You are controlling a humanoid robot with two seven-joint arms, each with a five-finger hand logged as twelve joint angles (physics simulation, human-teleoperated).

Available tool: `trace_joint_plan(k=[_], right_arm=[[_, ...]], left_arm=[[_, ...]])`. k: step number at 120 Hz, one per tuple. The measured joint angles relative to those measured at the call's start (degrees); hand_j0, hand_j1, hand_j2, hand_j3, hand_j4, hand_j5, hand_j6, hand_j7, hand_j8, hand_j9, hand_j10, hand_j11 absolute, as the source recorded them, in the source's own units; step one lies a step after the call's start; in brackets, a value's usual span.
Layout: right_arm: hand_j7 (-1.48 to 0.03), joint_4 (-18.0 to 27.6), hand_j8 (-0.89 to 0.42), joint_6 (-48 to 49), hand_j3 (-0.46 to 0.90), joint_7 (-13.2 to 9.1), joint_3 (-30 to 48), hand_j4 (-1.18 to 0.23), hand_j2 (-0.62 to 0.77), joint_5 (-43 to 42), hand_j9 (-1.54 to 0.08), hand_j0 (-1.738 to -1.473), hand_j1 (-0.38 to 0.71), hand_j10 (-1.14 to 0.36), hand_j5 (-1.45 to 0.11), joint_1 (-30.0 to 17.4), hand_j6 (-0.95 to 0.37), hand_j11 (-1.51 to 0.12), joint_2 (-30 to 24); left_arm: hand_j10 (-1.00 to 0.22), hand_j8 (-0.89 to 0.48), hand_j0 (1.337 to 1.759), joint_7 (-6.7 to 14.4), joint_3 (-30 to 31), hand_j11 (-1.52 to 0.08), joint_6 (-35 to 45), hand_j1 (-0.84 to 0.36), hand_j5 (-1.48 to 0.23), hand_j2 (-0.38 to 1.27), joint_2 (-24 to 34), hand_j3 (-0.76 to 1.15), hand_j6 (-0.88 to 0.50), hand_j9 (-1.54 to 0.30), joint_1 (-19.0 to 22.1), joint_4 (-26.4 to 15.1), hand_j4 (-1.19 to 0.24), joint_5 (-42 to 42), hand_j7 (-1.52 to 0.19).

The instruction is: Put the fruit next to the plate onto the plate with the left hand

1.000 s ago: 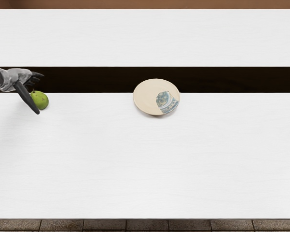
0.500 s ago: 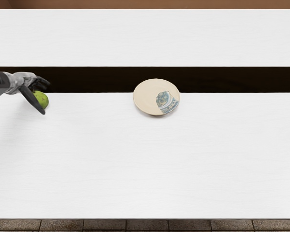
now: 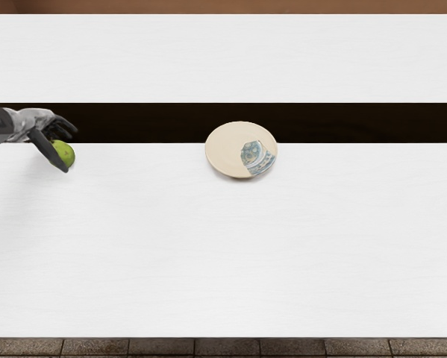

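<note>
**A:** How far along are you?

**B:** Early. My left hand (image 3: 48, 134) is at the far left of the worktop (image 3: 223, 246). My fingers (image 3: 57, 158) curl around the green fruit (image 3: 66, 153): 1 dark finger crosses its near side and the others hook over its top. I cannot tell whether that is a grasp yet, or how firm it is.

**A:** And the fruit itself?

**B:** It seems to rest on the worktop near the back edge, well apart from the plate (image 3: 223, 145). The plate stands near the middle with nothing on it.

**A:** What is left?

**B:** Nearly everything: whatever the grasp still needs, lifting the fruit, carrying it rightward, and setting it on the plate. My right hand is out of sight.
</note>
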Motion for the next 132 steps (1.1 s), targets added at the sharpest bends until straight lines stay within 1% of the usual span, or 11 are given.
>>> trace_joint_plan(k=[19, 24, 46, 132], right_arm=[[0.0, 0.0, 0.0, 0.0, 0.0, 0.0, 0.0, 0.0, 0.0, 0.0, 0.0, -1.658, -0.35, 0.0, 0.0, 0.0, 0.0, 0.0, 0.0], [0.0, 0.0, 0.0, 0.0, 0.0, 0.0, 0.0, 0.0, 0.0, 0.0, 0.0, -1.658, -0.35, 0.0, 0.0, 0.0, 0.0, 0.0, 0.0], [0.0, 0.0, 0.0, 0.0, 0.0, 0.0, 0.0, 0.0, 0.0, 0.0, 0.0, -1.658, -0.35, 0.0, 0.0, 0.0, 0.0, 0.0, 0.0], [0.0, 0.0, 0.0, 0.0, 0.0, 0.0, 0.0, 0.0, 0.0, 0.0, 0.0, -1.658, -0.35, 0.0, 0.0, 0.0, 0.0, 0.0, 0.0]], left_arm=[[-0.31, -0.31, 1.658, 0.0, 1.3, -0.43, 0.0, -0.03, -0.41, 0.07, 0.2, 0.0, -0.32, -0.42, -0.6, -0.3, -0.32, 0.1, -0.41], [-0.32, -0.32, 1.658, 0.1, 2.1, -0.43, 0.0, -0.04, -0.42, 0.07, 0.3, 0.0, -0.33, -0.43, -1.1, -0.3, -0.33, 0.1, -0.42], [-0.35, -0.35, 1.658, 0.1, 3.7, -0.46, 0.0, -0.07, -0.45, 0.07, 0.3, 0.0, -0.35, -0.46, -1.2, -0.4, -0.35, 0.1, -0.45], [-0.48, -0.48, 1.658, 0.1, 4.0, -0.62, -0.1, -0.23, -0.62, 0.1, -0.1, 0.0, -0.48, -0.62, -1.1, -0.6, -0.48, -0.4, -0.62]])
